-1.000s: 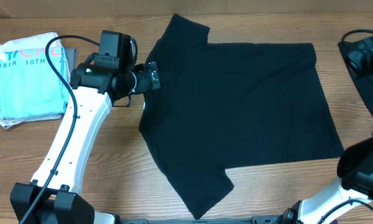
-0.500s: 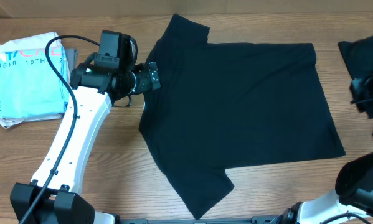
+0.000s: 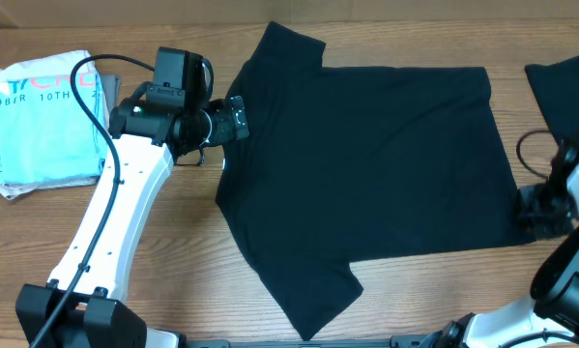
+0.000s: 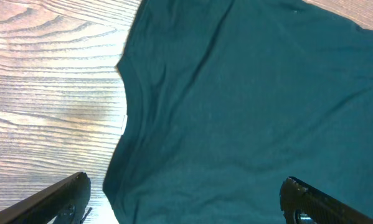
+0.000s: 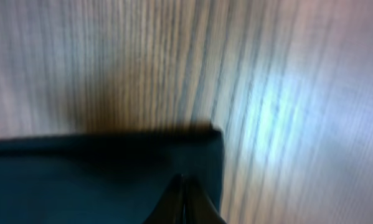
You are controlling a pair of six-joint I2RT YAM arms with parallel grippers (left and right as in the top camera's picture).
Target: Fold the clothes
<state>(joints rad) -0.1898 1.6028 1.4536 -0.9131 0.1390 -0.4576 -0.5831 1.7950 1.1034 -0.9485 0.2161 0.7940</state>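
Note:
The clothes in work are a large plain black T-shirt, spread flat on the wooden table with its collar to the left. My left gripper hovers at the collar edge. In the left wrist view it stands wide open, and the T-shirt lies between and beyond its fingers. My right gripper is low over the shirt's right hem corner. The right wrist view is blurred. There the right gripper is shut, tips together, over the corner of the T-shirt, with nothing seen between them.
A folded light-blue T-shirt with lettering lies at the far left. Another black garment lies at the right edge. The left arm crosses the table's left front. Bare wood lies beyond the hem corner.
The right arm has swept from the black garment at the back right down to the shirt's right hem corner, staying shut. The left arm has not moved.

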